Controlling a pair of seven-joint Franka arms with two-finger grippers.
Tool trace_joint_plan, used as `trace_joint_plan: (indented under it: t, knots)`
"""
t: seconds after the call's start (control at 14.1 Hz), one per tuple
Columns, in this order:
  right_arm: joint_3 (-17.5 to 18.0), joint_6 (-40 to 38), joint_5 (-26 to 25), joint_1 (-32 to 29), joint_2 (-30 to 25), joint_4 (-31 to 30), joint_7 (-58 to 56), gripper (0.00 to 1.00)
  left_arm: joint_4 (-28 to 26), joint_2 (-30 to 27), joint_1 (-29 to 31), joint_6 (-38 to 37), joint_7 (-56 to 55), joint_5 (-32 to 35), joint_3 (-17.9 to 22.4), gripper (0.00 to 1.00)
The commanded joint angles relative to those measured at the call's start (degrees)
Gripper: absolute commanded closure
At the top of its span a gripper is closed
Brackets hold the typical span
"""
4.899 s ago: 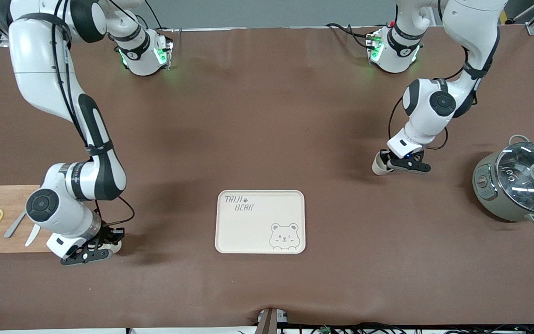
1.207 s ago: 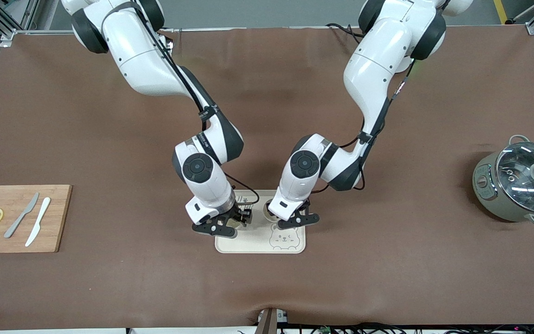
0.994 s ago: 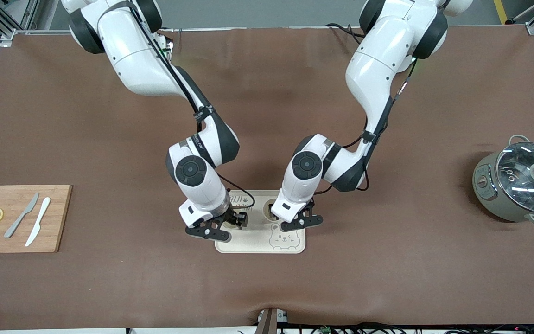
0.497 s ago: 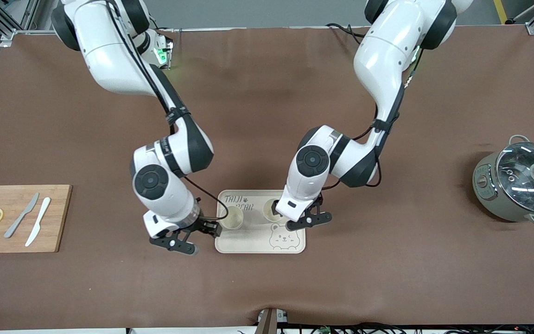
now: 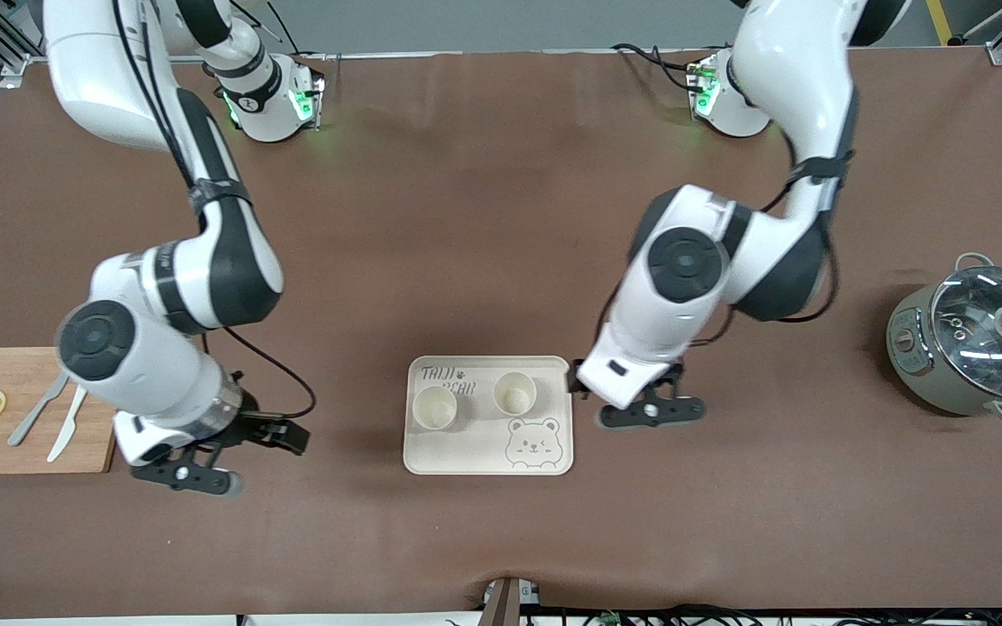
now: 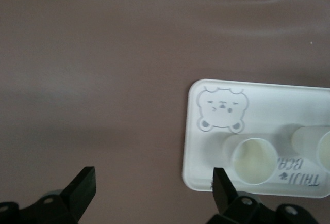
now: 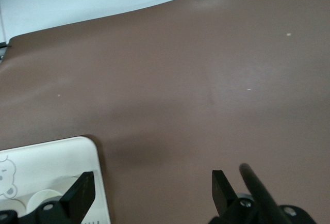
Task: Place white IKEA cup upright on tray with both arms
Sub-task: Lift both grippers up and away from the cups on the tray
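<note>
— Where, across the table, did everything stand?

— Over bare table beside the cutting board (image 5: 27, 409), the right gripper (image 5: 231, 452) hung with jaws released; two white cups (image 5: 434, 407) (image 5: 515, 393) stood upright, just apart, on the tray (image 5: 488, 461); the left gripper (image 5: 644, 407) hovered beside it, jaws spread, empty.

— And handling?

— Likely light, stiff, slippery plastic; best pinched across the rim.
</note>
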Motion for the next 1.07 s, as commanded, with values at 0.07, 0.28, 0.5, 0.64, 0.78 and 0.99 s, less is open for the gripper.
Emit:
trace_joint_plan:
  t: [0.07, 0.28, 0.5, 0.64, 0.78, 0.99]
  knots:
    - [0.06, -5.25, -0.16, -3.63, -3.87, -1.86, -4.15, 0.00, -3.05, -5.78, 5.92, -2.16, 9.42, 0.84, -0.53, 0.00]
    - [-0.73, -8.34, -1.56, -5.73, -5.98, -2.03, -6.96, 0.00, -3.40, -6.67, 10.32, -2.25, 16.61, 0.76, -0.61, 0.00]
    - [-0.64, -10.37, -1.48, -7.32, -8.70, -3.16, -8.12, 0.00, -3.58, -6.93, 15.23, -2.16, 25.39, -0.03, -0.96, 0.00]
    - [-0.64, -10.29, -1.57, -8.11, -11.42, -5.89, -8.29, 0.00, -3.67, -7.19, 18.23, -2.25, 31.29, -1.43, -1.23, 0.00]
    - [-0.64, -10.29, -1.48, -9.07, -13.45, -7.73, -10.04, 0.00, -5.67, -8.94, 20.78, -2.34, 34.64, -2.23, -1.40, 0.00]
    - [-0.64, -10.46, -1.48, -10.40, -16.61, -10.28, -12.51, 0.00, -10.07, -12.19, 22.54, -2.25, 37.90, -2.23, -1.40, 0.00]
